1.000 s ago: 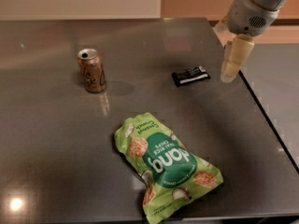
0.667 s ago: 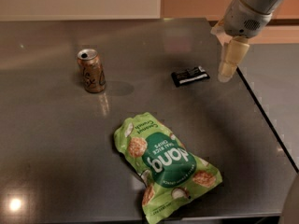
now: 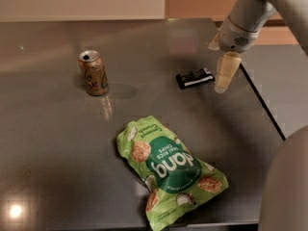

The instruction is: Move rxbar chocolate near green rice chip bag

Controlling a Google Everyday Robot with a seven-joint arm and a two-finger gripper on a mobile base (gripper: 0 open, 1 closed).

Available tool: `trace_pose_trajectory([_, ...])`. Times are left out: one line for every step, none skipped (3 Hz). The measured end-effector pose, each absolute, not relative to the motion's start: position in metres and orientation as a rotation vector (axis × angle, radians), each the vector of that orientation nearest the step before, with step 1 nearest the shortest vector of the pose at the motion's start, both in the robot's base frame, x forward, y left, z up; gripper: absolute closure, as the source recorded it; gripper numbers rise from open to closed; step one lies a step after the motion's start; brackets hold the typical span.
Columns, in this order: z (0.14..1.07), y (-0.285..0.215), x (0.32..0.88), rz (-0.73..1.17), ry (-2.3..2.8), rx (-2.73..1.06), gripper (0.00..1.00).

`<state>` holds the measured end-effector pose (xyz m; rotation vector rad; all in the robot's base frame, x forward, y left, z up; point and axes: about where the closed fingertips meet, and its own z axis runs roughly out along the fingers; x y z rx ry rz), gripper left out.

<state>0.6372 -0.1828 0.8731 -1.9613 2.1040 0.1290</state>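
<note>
Gripper [image 3: 223, 77] hangs over the table's right side, tip pointing down, just beside the right end of the rxbar chocolate [image 3: 195, 78] and apparently not touching it. It is open. The bar lies flat on the dark table [image 3: 57, 143], right of centre, well apart from the green rice chip bag [image 3: 168, 172], which lies crumpled near the front edge. 1 drink can [image 3: 94, 72] stands upright at left. The likely risk is that a descent off-centre nudges the thin, flat bar aside or pinches only its wrapper edge, so it slips. The bar's long axis runs left to right, its right end tilted slightly toward the far edge.
</note>
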Motion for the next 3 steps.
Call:
trace_pose_trajectory([0.86, -0.17, 0.644, 0.148, 2.115, -1.978, 0.0])
trace_pose_trajectory([0.852, -0.157, 0.652, 0.169, 2.12, -1.996, 0.0])
trace_pose_trajectory([0.841, -0.151, 0.655, 0.179, 2.134, -2.011, 0.0])
